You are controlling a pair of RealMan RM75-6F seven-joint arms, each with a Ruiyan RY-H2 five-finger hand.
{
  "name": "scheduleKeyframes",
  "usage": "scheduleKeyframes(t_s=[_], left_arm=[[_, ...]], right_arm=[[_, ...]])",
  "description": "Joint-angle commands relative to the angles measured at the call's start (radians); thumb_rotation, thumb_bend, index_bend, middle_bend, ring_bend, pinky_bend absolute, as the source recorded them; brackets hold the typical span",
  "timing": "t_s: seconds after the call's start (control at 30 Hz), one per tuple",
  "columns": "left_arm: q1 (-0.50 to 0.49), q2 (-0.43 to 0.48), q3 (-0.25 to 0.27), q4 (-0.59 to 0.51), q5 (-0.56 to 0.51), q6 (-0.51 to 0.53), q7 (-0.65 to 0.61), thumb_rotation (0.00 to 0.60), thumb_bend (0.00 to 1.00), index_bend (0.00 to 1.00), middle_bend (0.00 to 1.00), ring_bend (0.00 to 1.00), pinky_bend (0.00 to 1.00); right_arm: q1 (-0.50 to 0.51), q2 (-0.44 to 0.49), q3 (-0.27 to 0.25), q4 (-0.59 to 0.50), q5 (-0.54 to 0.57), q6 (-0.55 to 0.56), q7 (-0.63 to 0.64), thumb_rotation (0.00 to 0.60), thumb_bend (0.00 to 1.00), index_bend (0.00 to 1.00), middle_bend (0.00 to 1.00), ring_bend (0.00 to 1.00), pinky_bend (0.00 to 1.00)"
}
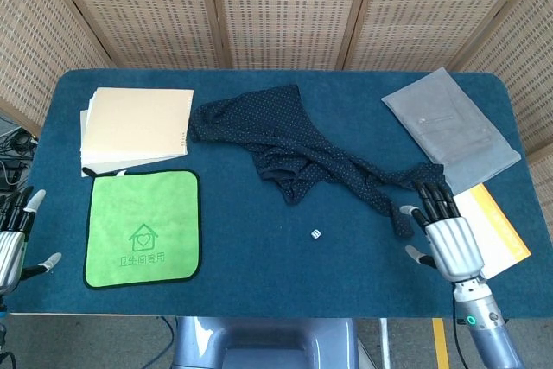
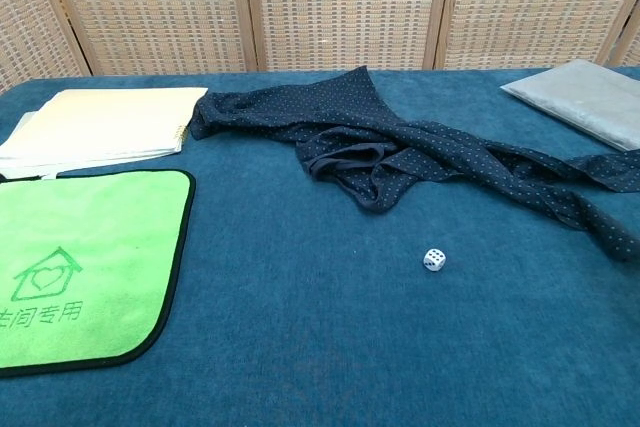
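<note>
now the right hand (image 1: pixel 449 244), fingers (image 1: pixel 432 200) spread and holding nothing, hovers with fingertips just at the tail of the one dotted scarf (image 1: pixel 320 155). one die (image 1: pixel 316 234) sits well left of it; the left hand (image 1: pixel 10 244) is spread too.

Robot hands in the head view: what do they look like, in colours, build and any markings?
Both look alike. The right robot hand has a ribbed silver-grey metal palm, black fingers and pale grey tips; its grey wrist carries a small green ring light. The left robot hand, cut by the frame edge, shows the same silver body and pale-tipped dark fingers. Black cables visible.
</note>
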Motion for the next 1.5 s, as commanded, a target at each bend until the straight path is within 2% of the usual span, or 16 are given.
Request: scheduleKeyframes(t_s=[0.03,0.3,0.53,0.77,1.07,1.5], left_arm=[[0.0,0.003,-0.001,-0.004,-0.003,-0.004,-0.009,0.6,0.0,0.0,0.0,0.0,0.0],[-0.006,0.002,0.0,0.005,-0.008,-0.02,-0.019,0.6,0.0,0.0,0.0,0.0,0.0],[-0.015,-0.003,-0.001,0.013,-0.016,-0.04,-0.021,0.6,0.0,0.0,0.0,0.0,0.0],[-0.02,-0.01,0.001,0.015,-0.017,-0.051,-0.009,0.6,0.0,0.0,0.0,0.0,0.0],[-0.025,-0.015,0.0,0.018,-0.025,-0.063,-0.006,0.6,0.0,0.0,0.0,0.0,0.0],[-0.034,-0.02,0.0,0.03,-0.038,-0.086,-0.01,0.6,0.0,0.0,0.0,0.0,0.0]], right_arm=[[0.075,-0.075,0.033,0.018,-0.011,-0.07,-0.024,0.6,0.2,0.49,0.14,0.0,0.15],[0.203,-0.233,0.033,0.177,-0.024,-0.207,-0.003,0.6,0.21,0.52,0.16,0.01,0.15],[0.26,-0.298,0.006,0.25,-0.031,-0.28,0.035,0.6,0.22,0.52,0.16,0.01,0.14],[0.297,-0.367,-0.012,0.316,-0.036,-0.308,0.049,0.6,0.25,0.53,0.17,0.01,0.14],[0.337,-0.428,-0.024,0.376,-0.026,-0.349,0.044,0.6,0.37,0.51,0.16,0.01,0.13],[0.384,-0.457,-0.006,0.417,0.02,-0.404,-0.005,0.6,0.41,0.52,0.16,0.01,0.13]])
